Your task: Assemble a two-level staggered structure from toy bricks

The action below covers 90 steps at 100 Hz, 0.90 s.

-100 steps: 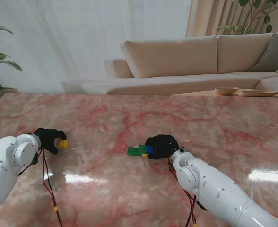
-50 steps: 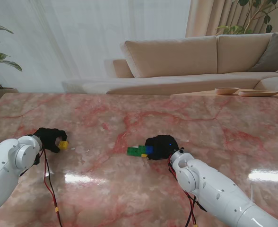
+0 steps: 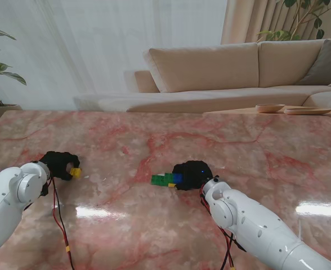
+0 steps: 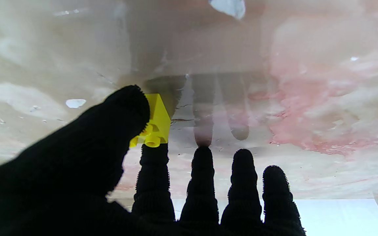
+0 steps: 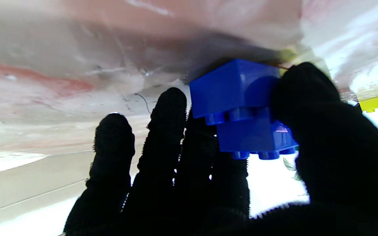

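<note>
Left hand point(image 3: 59, 165) pinches the yellow brick point(image 4: 154, 123) between thumb and forefinger, well apart from the green bricks point(image 3: 162, 179). Right hand point(image 3: 192, 174) clamps the blue bricks point(image 5: 244, 108) beside them (two, already stacked offset). Seat studs squarely; press straight down.

Left hand point(image 3: 59, 165), right hand point(image 3: 192, 174) — both seemingly pinching.

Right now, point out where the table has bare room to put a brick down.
Bare marble lies between the left hand, pinching a yellow brick, and the green brick; also across the far table toward the sofa, and on the right side. It is crowded around the right hand, clamped on the blue bricks.
</note>
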Motion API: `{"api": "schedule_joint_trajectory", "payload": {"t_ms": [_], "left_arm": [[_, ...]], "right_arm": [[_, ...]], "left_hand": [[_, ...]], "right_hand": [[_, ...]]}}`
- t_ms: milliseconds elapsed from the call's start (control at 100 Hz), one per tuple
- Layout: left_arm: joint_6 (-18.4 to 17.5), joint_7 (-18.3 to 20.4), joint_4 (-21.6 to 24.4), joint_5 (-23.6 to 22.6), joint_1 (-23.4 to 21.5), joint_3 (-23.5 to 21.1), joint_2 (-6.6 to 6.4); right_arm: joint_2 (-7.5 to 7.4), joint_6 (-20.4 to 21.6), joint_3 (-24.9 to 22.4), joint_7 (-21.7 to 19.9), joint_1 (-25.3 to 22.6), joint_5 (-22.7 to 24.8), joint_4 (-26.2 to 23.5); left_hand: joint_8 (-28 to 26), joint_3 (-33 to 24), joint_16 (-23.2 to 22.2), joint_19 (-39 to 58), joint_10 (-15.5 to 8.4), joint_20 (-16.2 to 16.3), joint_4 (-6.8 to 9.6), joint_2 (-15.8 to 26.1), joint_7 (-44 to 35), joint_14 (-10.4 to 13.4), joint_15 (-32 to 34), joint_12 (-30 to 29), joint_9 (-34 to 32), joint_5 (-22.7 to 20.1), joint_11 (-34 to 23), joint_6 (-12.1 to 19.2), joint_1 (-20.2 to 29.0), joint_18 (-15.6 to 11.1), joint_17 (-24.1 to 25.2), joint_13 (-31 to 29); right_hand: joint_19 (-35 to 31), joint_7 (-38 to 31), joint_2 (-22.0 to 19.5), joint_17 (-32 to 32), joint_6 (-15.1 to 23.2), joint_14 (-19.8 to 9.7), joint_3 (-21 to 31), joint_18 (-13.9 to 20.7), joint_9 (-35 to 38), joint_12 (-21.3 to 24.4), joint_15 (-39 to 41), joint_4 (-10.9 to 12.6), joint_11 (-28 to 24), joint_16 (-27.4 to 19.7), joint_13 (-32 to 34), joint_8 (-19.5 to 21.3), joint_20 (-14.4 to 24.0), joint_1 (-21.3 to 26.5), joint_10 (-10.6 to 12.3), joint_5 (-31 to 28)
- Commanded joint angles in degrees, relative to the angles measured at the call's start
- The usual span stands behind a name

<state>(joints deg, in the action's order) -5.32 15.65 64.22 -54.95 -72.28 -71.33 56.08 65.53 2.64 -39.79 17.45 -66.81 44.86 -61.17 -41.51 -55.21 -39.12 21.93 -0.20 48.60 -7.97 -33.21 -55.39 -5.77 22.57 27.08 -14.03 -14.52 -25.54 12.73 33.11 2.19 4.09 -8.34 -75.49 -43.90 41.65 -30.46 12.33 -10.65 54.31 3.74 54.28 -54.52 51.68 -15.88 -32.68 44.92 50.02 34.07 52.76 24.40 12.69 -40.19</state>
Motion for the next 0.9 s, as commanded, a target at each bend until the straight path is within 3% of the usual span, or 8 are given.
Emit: {"api": "schedule_joint_trajectory", "payload": {"t_ms": [0, 20, 100, 170, 310, 460, 890], "left_arm": [[-0.3, 0.5, -2.0, 0.1, -1.4, 0.9, 0.51], [-0.3, 0.3, -2.1, 0.2, -1.5, 0.9, 0.54], [-0.2, -0.3, -2.2, 0.6, -1.6, 1.0, 0.65], [-0.2, -1.1, -3.3, 1.1, -1.2, 1.6, 0.75], [-0.3, -2.9, -5.7, 2.3, 0.1, 2.9, 0.92], [-0.8, -4.5, -8.0, 3.0, 1.3, 4.2, 1.01], [-1.2, -5.9, -7.1, 4.1, 0.1, 3.0, 1.45]], "right_arm": [[-0.07, -0.3, 0.4, -1.1, -1.1, 0.0, 0.9], [-0.07, -0.3, 0.5, -1.0, -1.1, 0.1, 0.9], [-0.05, -0.4, 0.5, -0.9, -1.1, 0.1, 0.9], [-0.01, -0.5, 0.5, -0.7, -1.1, 0.1, 1.0], [0.05, -0.7, 0.6, -0.2, -1.1, 0.2, 1.2], [0.13, -0.7, 0.7, 0.3, -1.0, 0.3, 1.4], [-0.02, -0.7, 0.7, 0.1, -1.0, 0.7, 1.3]], "left_hand": [[-0.1, 1.0, -1.0, 1.7, -1.8, -0.6, 0.72, -0.3, -1.3, 1.9, 1.9, 0.5, -5.8, -4.3, -2.4, 0.9, 0.5, -1.0, 0.1, -1.1], [-0.2, 1.0, -1.0, 1.7, -1.8, -0.6, 0.7, -0.2, -1.6, 1.9, 2.0, 0.5, -6.0, -4.8, -2.5, 1.1, 0.6, -1.0, 0.1, -1.1], [0.9, 4.0, -1.0, 2.3, -1.8, -0.6, -2.83, -0.7, -3.8, 1.9, 2.3, 0.6, -6.9, -6.9, -2.7, 2.4, 3.4, -1.0, 0.1, -1.5], [1.6, 5.2, -1.0, 2.5, -2.0, -0.7, -3.38, -0.5, -4.9, 2.0, 2.5, 0.7, -7.6, -7.9, -2.9, 2.8, 4.7, -1.1, 0.0, -1.8], [2.7, 7.6, -1.1, 2.9, -2.0, -0.9, -3.33, -0.6, -7.6, 2.1, 2.8, 0.8, -8.9, -11.0, -3.3, 4.4, 7.3, -1.1, -0.1, -2.3], [3.7, 8.7, -1.1, 3.2, -2.1, -1.2, -3.12, -0.4, -8.2, 2.2, 3.0, 0.9, -9.6, -11.3, -3.5, 4.3, 8.1, -1.2, -0.1, -2.7], [6.3, 9.9, -1.1, 3.7, -2.2, -1.7, -3.19, 0.9, -8.9, 2.3, 3.2, 1.1, -11.8, -15.8, -4.0, 5.3, 9.1, -1.3, -0.2, -3.6]], "right_hand": [[-1.5, -4.9, -3.6, 0.4, 6.5, -0.8, 4.3, 0.0, 4.3, 2.5, 0.6, -0.5, -0.3, 1.1, 1.1, 0.7, -0.4, 4.1, 0.1, -3.2], [-1.5, -4.9, -3.6, 0.4, 6.5, -0.8, 4.4, 0.0, 4.3, 2.5, 0.6, -0.5, -0.3, 1.1, 1.0, 0.7, -0.4, 4.1, 0.1, -3.2], [-1.5, -4.9, -3.6, 0.4, 6.5, -0.8, 4.3, 0.0, 4.2, 2.5, 0.6, -0.6, -0.3, 1.1, 0.9, 0.7, -0.4, 4.0, 0.1, -3.1], [-1.5, -4.8, -3.7, 0.5, 6.4, -0.8, 4.3, 0.0, 4.1, 2.5, 0.6, -0.6, -0.3, 1.1, 0.9, 0.7, -0.4, 4.0, 0.2, -2.9], [-1.3, -4.6, -3.7, 0.6, 6.2, -0.9, 4.1, 0.2, 3.5, 2.5, 0.4, -0.6, -0.1, 1.0, 0.4, 0.7, -0.4, 3.9, 0.1, -2.3], [-1.2, -4.4, -4.0, 1.0, 5.9, -0.9, 3.1, 0.3, 2.5, 2.6, 0.1, -0.7, -0.1, 0.9, -0.2, 0.8, -0.4, 3.9, 0.1, -1.5], [-0.9, -4.0, -4.5, 1.5, 5.3, -0.9, -0.2, 0.5, 1.1, 3.4, 0.0, -0.1, -0.5, 0.8, -1.0, 1.0, -0.3, 4.2, -0.1, -0.4]]}}
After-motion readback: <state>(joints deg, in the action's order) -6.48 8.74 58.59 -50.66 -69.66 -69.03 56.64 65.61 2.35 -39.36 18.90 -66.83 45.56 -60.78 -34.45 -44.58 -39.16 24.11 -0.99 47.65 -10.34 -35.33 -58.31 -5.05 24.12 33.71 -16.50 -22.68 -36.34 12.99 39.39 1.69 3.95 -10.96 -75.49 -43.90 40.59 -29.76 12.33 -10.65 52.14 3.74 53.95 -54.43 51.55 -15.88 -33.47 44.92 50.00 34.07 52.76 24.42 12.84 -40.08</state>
